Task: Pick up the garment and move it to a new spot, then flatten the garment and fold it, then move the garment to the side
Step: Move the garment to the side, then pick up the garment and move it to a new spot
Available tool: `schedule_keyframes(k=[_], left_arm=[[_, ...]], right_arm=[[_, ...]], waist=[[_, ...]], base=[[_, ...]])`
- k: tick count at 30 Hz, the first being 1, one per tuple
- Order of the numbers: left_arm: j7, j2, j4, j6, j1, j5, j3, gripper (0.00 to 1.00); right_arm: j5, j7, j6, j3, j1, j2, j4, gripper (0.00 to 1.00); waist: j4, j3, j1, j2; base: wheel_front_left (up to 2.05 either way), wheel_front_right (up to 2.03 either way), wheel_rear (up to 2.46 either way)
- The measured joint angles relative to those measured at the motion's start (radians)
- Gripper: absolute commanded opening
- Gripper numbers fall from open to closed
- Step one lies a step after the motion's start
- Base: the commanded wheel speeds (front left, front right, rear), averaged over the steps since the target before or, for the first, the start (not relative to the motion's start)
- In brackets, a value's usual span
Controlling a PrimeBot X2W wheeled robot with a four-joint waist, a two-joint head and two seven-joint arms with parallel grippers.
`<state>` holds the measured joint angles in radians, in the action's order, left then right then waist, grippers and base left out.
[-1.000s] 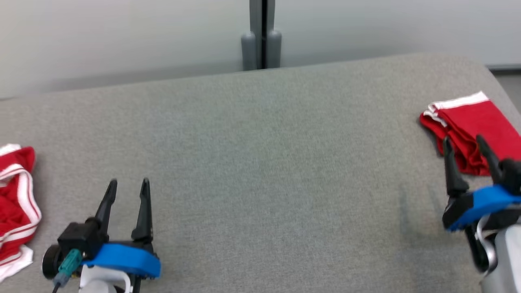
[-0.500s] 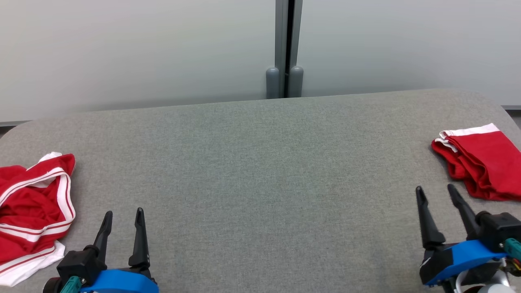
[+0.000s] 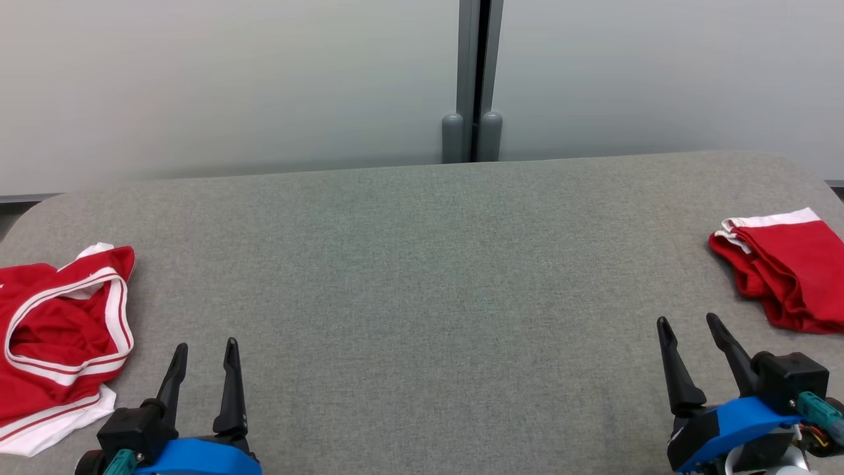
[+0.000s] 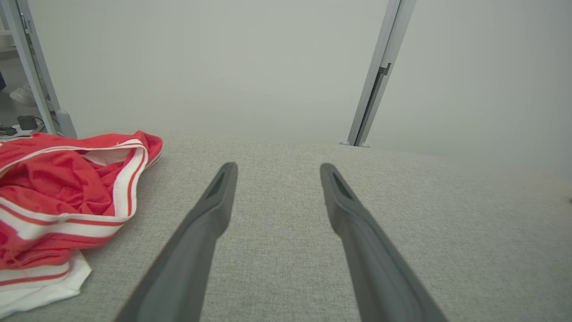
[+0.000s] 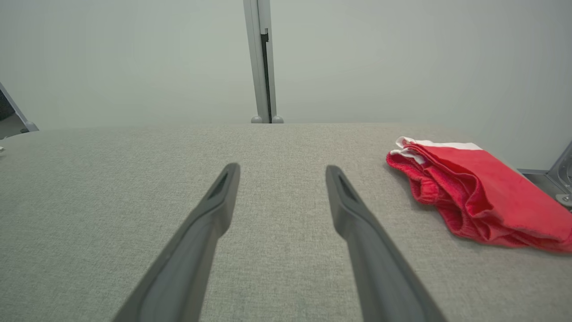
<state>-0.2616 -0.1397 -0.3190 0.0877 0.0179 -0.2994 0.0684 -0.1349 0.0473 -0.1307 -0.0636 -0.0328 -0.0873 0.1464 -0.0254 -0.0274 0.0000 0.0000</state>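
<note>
A crumpled red garment with white stripes (image 3: 56, 330) (image 4: 58, 205) lies at the left edge of the grey table (image 3: 422, 277). A folded red garment with a white band (image 3: 788, 267) (image 5: 473, 197) rests at the right edge. My left gripper (image 3: 204, 349) (image 4: 275, 167) is open at the lower left, just right of the crumpled garment and apart from it. At the lower right my right gripper (image 3: 686, 323) (image 5: 281, 167) is open too, a little short of the folded garment, holding nothing.
A pale wall with a grey vertical post (image 3: 473, 79) stands behind the table's far edge. The table's corners are rounded. A metal frame and floor clutter (image 4: 27, 103) show past the left end in the left wrist view.
The head camera tilted up and turned, so the table sits lower in view. My right gripper has drawn back from the folded garment to the lower right; both grippers stay open.
</note>
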Motion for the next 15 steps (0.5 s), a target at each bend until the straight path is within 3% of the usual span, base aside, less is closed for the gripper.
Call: schedule_keyframes(k=[6,15], left_arm=[[0.000,0.002,-0.003,0.003,0.001,0.002,-0.005,1.00],[0.000,0.009,-0.009,0.015,0.016,0.012,-0.001,1.00]], right_arm=[[0.002,0.007,0.000,0.006,-0.007,0.002,0.021,1.00],[0.013,0.030,0.000,-0.008,-0.009,0.007,0.056,1.00]], waist=[[0.016,0.001,0.0000,0.0000],[0.135,0.010,0.0000,0.0000]], base=[[0.00,0.00,0.00],[0.00,0.00,0.00]])
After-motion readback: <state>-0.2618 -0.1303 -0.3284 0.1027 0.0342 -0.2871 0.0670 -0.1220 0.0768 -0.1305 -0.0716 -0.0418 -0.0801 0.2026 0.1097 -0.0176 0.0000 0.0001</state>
